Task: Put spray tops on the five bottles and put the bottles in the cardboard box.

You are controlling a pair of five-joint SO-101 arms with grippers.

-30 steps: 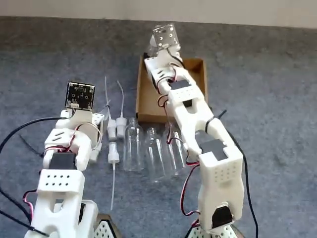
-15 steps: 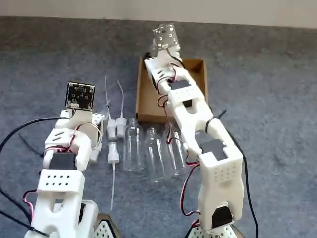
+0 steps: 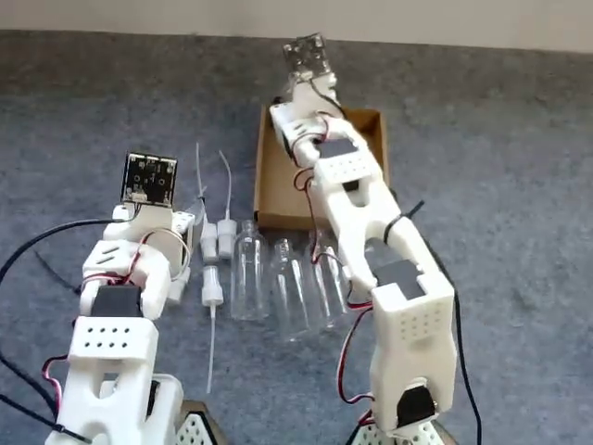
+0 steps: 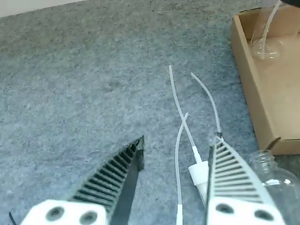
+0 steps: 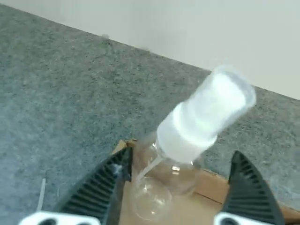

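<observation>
Item: grey short-pile carpet (image 3: 93, 111), serving as the work surface.

Item: shallow brown cardboard box (image 3: 273, 185), open-topped. We note the white right arm stretched over it, covering much of its floor and part of the nearest loose bottle.

Item: one clear plastic bottle with a white spray top (image 5: 197, 126) under a clear cap. It is tilted, with its base down in the far corner of the box. The right gripper (image 5: 180, 157) has its black ribbed fingers spread wide, one on each side of the bottle, and we see no contact.

Item: four clear plastic bottles without tops (image 3: 247, 269), lying side by side on the carpet just in front of the box.

Item: four loose white spray tops with thin dip tubes (image 3: 211, 287), beside those bottles; two tubes cross.

Item: left gripper (image 4: 178, 140), low over the spray tops, fingers partly open and holding nothing.
</observation>
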